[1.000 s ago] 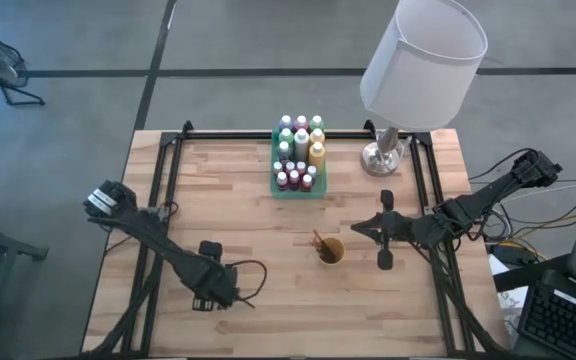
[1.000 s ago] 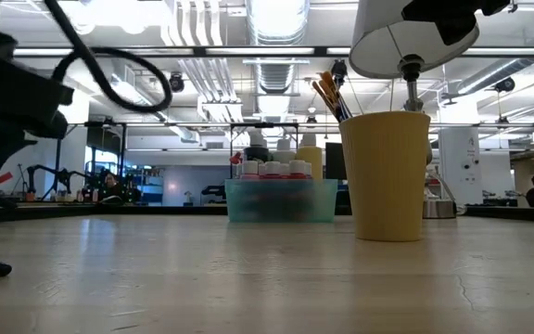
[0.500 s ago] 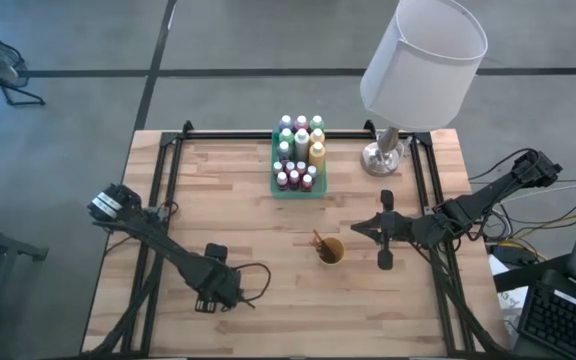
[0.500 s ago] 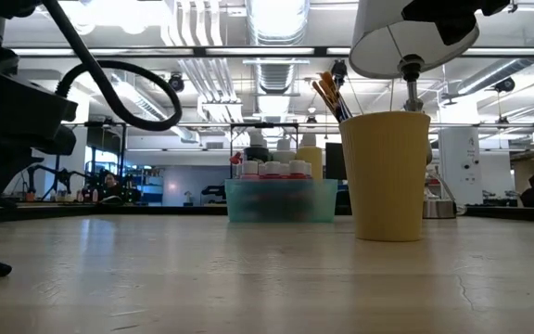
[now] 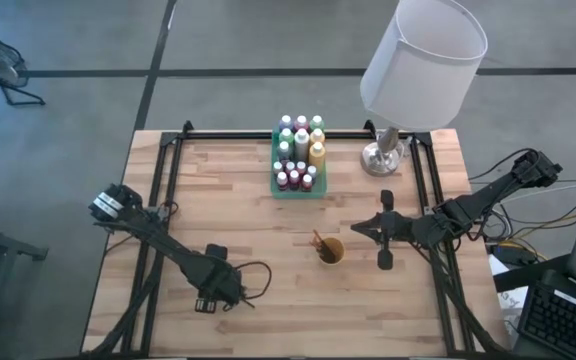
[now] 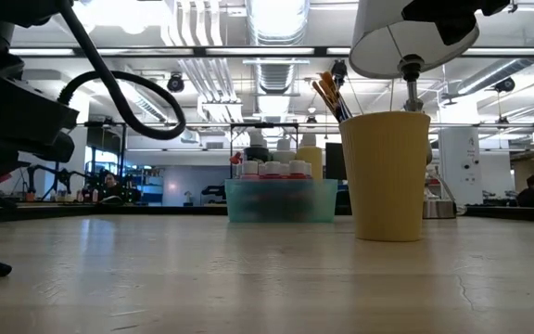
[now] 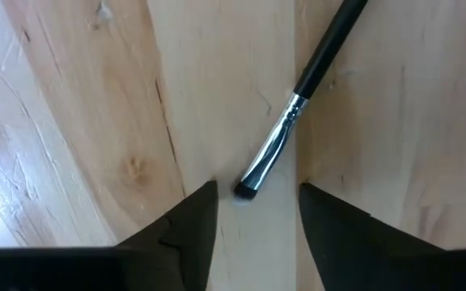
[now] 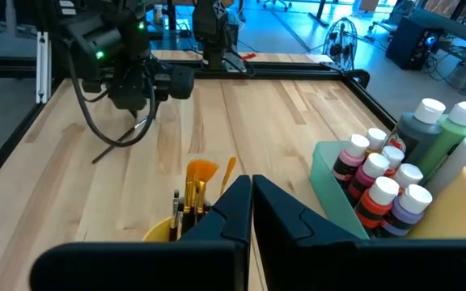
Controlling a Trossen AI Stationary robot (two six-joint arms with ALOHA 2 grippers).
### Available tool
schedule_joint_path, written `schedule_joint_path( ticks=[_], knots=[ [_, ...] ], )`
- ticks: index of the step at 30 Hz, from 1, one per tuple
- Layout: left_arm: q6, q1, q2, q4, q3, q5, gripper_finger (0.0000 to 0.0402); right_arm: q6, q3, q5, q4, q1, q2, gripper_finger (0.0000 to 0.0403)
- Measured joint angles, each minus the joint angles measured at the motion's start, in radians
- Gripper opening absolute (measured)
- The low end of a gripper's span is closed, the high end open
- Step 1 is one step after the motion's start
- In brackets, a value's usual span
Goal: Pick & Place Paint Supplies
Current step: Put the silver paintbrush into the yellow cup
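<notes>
**Loose brush under the left gripper, near the table's front-left corner**

Item 1, paintbrush (image 7: 298, 103). I see it lying flat on the bare wood of the table (image 5: 238, 215), in the front-left part, well apart from everything else. In my left wrist view its dark bristle tip sits right in the gap between the two fingers. The silver ferrule and black handle run away from the fingers on a slant, so the long axis crosses the finger line at an angle, neither square to it nor along it.

Item 2, left gripper (image 7: 253, 212). Fingers spread, holding nothing, poised over the brush tip. This is clearly the nearer arm. I judge the closing line needs to sit further up, over the ferrule or handle, since the tip alone gives little to pinch.

Item 3, right gripper (image 8: 252, 212). Fingers pressed together, empty, waiting toward the right edge, just beside the cup (image 5: 331, 251).

Item 4, cup. It holds several brushes (image 8: 194, 187), bristles up. I take it as the brush's destination.

Item 5, paint bottles (image 5: 298, 152). Standing packed in the green tray (image 5: 275, 186) at the back edge, middle.
</notes>
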Motion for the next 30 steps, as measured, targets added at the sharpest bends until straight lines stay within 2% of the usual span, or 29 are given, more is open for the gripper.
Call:
schedule_joint_path(
  ticks=[11, 24, 30],
  knots=[
    [0.027, 0.001, 0.000, -0.001, -0.001, -0.014, 0.0127, 0.000, 0.000, 0.000, 0.000, 0.000, 0.000, 0.0008],
    [0.028, 0.002, 0.001, 0.008, -0.002, -0.047, 0.0113, 0.000, 0.000, 0.000, 0.000, 0.000, 0.000, 0.0008],
    [0.052, 0.002, 0.001, 0.026, -0.003, -0.070, 0.0091, 0.000, 0.000, 0.000, 0.000, 0.000, 0.000, 0.0008]
  ],
)
